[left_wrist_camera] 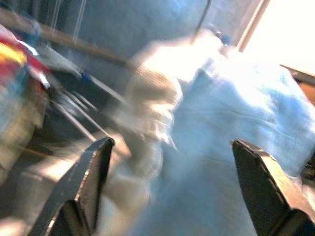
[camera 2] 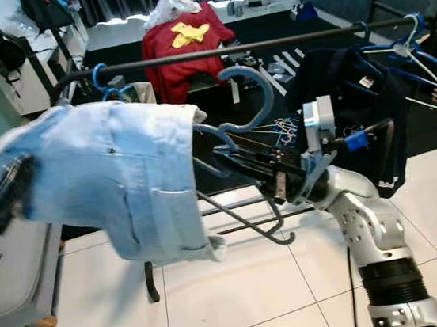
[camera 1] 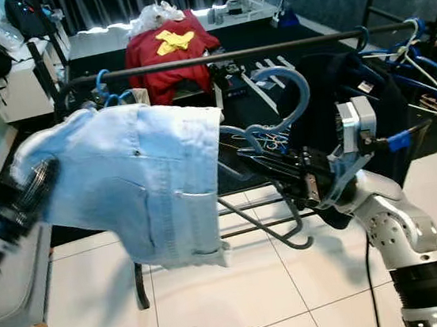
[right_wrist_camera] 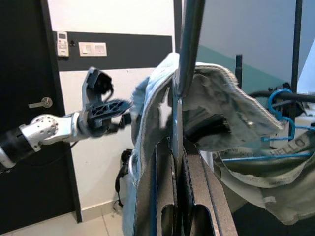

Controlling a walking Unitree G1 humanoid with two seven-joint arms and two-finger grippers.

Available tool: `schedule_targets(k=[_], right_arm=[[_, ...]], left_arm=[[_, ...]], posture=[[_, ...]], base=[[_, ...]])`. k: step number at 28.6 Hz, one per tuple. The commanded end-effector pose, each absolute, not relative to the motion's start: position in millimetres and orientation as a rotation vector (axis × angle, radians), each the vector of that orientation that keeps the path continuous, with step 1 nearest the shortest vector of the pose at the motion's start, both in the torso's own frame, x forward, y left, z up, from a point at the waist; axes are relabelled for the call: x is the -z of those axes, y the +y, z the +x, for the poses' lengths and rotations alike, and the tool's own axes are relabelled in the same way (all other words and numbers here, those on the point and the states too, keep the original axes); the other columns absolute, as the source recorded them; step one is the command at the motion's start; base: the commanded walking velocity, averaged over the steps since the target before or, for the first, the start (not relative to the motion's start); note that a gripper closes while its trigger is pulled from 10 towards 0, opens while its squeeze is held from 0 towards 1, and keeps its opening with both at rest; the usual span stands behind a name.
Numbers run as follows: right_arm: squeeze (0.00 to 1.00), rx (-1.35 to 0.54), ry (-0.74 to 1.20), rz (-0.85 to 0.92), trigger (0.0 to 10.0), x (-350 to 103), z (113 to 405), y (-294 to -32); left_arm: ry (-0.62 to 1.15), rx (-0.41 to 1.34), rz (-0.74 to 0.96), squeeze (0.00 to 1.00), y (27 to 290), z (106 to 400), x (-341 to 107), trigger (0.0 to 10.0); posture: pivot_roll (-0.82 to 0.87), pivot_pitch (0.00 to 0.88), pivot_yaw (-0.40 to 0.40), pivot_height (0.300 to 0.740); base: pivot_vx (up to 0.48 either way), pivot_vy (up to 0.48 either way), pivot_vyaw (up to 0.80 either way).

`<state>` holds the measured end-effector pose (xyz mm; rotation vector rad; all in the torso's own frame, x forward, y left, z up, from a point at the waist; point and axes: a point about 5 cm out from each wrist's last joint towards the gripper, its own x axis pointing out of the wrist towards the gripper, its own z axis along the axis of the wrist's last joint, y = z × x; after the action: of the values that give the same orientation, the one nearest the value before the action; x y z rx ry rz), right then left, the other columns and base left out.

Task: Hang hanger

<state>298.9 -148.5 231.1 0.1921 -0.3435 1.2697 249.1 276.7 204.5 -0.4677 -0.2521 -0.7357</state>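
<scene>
A blue-grey plastic hanger (camera 1: 288, 83) carries light blue denim shorts (camera 1: 149, 180). It is held tilted in front of the black clothes rail (camera 1: 229, 54), with its hook just below the rail. My right gripper (camera 1: 253, 155) reaches in from the right and is shut on the hanger's upper frame; the right wrist view shows the hanger bar (right_wrist_camera: 184, 59) clamped between its fingers (right_wrist_camera: 197, 196). My left gripper (camera 1: 34, 186) is at the far left against the shorts. It stands open, its fingers (left_wrist_camera: 88, 182) wide apart with denim (left_wrist_camera: 236, 113) in front of them.
A dark garment (camera 1: 337, 93) and several blue and white hangers (camera 1: 412, 52) hang at the rail's right end. Behind the rail lies a red cloth (camera 1: 173, 49) on a table. A grey cushion (camera 1: 9, 277) is at my left, above white floor tiles (camera 1: 244, 304).
</scene>
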Motion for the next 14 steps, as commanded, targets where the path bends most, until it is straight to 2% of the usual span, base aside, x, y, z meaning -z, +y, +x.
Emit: schedule_targets(k=[1,2,5,7,9,11,13,14], right_arm=[[0.00,-1.276,-0.361,0.189,0.0,-235,299,-150],[0.00,-1.276,-0.361,0.189,0.0,-235,299,-150],[0.00,-1.289,-0.350,0.190,0.0,-234,298,-150],[0.00,-1.291,-0.349,0.190,0.0,-234,298,-150],[0.00,-1.287,-0.354,0.189,0.0,-235,299,-150],[0.00,-1.285,-0.358,0.188,0.0,-235,299,-150],[0.00,-1.285,-0.359,0.188,0.0,-235,299,-150],[0.00,-1.286,-0.359,0.190,0.0,-235,299,-150]], left_arm=[[-0.226,0.968,-0.543,0.00,254,238,-214,10.0],[-0.226,0.968,-0.543,0.00,254,238,-214,10.0],[-0.227,1.151,-0.651,0.00,233,225,-227,10.0],[-0.225,1.159,-0.663,0.00,232,224,-228,10.0],[-0.318,1.108,-0.631,0.00,213,236,-237,10.0],[-0.456,0.967,-0.616,0.00,197,253,-249,10.0],[-0.503,0.910,-0.613,0.00,192,258,-252,10.0],[-0.585,0.758,-0.543,0.00,190,270,-256,10.0]], posture=[[-0.02,0.062,0.010,0.740],[-0.02,0.062,0.010,0.740],[-0.02,0.063,0.010,0.740],[-0.02,0.063,0.010,0.740],[-0.02,0.064,0.006,0.740],[-0.02,0.064,0.002,0.740],[-0.02,0.064,0.002,0.740],[-0.02,0.064,-0.004,0.740]], base=[[0.000,0.000,0.00],[0.000,0.000,0.00],[0.000,0.000,0.00],[0.000,0.000,0.00],[0.000,0.000,0.00],[0.000,0.000,0.00],[0.000,0.000,0.00],[0.000,0.000,0.00]])
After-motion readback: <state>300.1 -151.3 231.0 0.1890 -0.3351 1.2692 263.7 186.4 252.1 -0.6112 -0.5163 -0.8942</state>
